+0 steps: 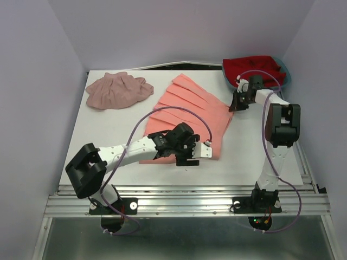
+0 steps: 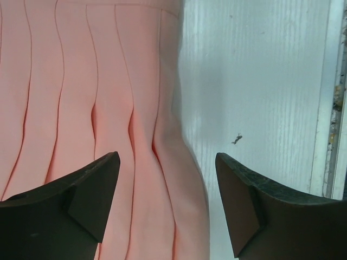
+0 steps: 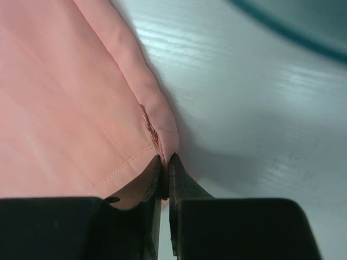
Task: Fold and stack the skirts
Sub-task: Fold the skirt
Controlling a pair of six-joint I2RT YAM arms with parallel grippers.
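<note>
The salmon-coral pleated skirt (image 1: 187,114) lies fanned out flat in the middle of the white table (image 1: 108,141). The smaller mauve-pink skirt (image 1: 116,90) sits bunched at the back left. My left gripper (image 1: 201,153) hovers open over the coral skirt's near right edge. In the left wrist view its jaws (image 2: 168,162) straddle that edge of the pleats (image 2: 81,81), with nothing held. My right gripper (image 1: 237,105) is at the skirt's far right corner. In the right wrist view it (image 3: 165,160) is shut on the hemmed corner by the zipper (image 3: 70,92).
A teal basket (image 1: 284,67) with red cloth (image 1: 252,67) in it stands at the back right, just behind the right gripper; its rim (image 3: 293,32) shows in the right wrist view. Purple walls close in the table. A metal rail (image 1: 184,203) runs along the near edge.
</note>
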